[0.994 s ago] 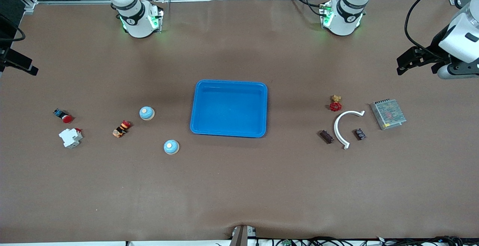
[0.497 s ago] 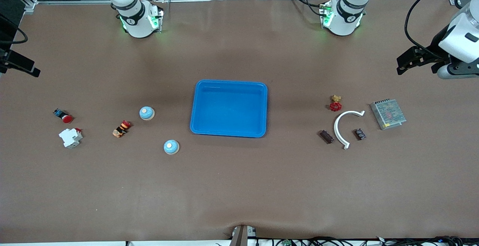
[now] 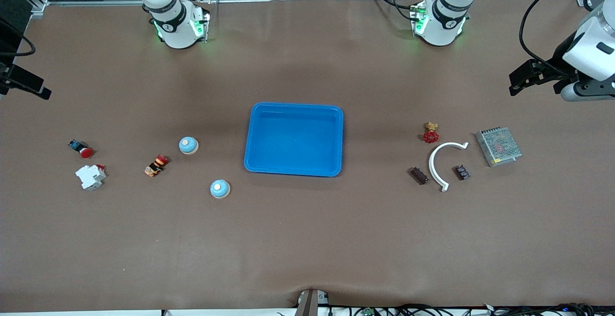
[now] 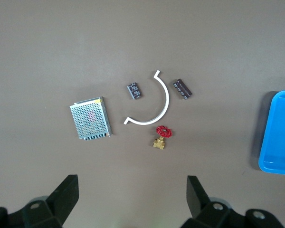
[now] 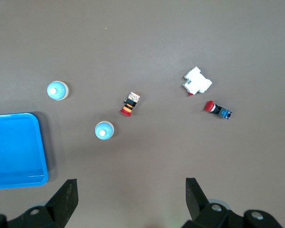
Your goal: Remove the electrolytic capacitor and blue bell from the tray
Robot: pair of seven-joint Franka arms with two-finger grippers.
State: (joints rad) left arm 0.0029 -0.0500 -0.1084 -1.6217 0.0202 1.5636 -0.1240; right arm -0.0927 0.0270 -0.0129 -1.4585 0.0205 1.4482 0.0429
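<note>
Two light-blue bells stand toward the right arm's end of the table, one (image 3: 189, 145) farther from the front camera than the other (image 3: 220, 188); both show in the right wrist view (image 5: 104, 130) (image 5: 57, 90). Two small dark capacitor-like parts (image 3: 419, 176) (image 3: 462, 172) lie toward the left arm's end, on either side of a white curved piece (image 3: 439, 162); the left wrist view shows them too (image 4: 183, 89) (image 4: 135, 90). A blue tray (image 3: 294, 172) sits mid-table, empty. My left gripper (image 3: 521, 81) (image 4: 133, 190) and right gripper (image 3: 29, 85) (image 5: 131, 192) hang open and empty over the table's ends.
Near the bells lie an orange-and-black part (image 3: 156, 164), a white breaker (image 3: 90, 176) and a red push button (image 3: 81, 149). Near the dark parts lie a red-handled brass valve (image 3: 431, 132) and a metal mesh power supply (image 3: 498, 146).
The right gripper has shifted very slightly at its end of the table. The left gripper and everything on the table stay where they were.
</note>
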